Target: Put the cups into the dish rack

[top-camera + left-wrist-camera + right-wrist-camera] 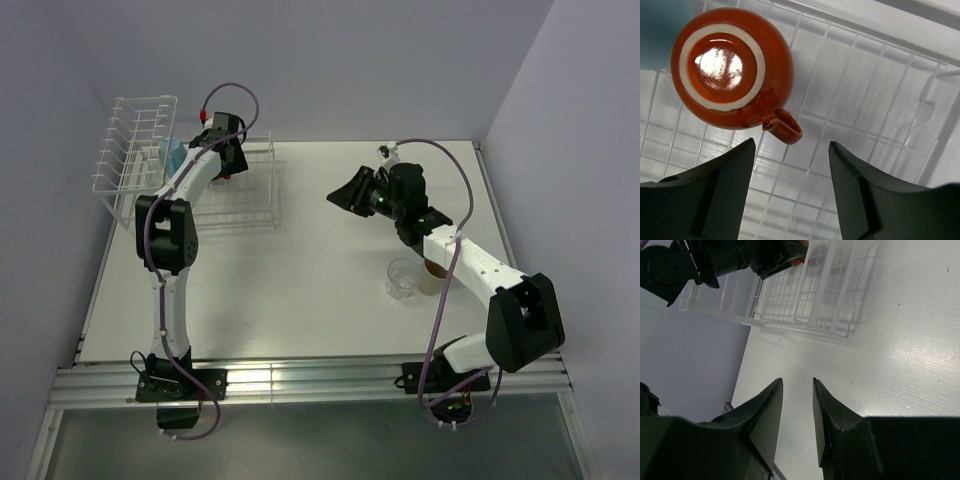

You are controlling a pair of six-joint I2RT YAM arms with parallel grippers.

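Note:
The white wire dish rack (255, 205) stands at the back left. A squat red-orange cup (730, 67) lies upside down on the rack floor (850, 100), its handle toward my left gripper (792, 147). That gripper is open and empty just above and behind the cup, apart from it. A light blue mug (172, 153) sits in the rack beside it and shows in the left wrist view (660, 30). My right gripper (350, 195) hangs over mid-table, its jaws narrowly apart and empty (797, 382). A clear tumbler (403, 278) and a beige cup (432, 280) stand by the right arm.
The rack's tall plate slots (135, 140) rise at its left end. The rack (815, 295) and the left arm (730, 260) show ahead in the right wrist view. Walls close the table at the back and right. The beige cup is partly hidden by the right arm.

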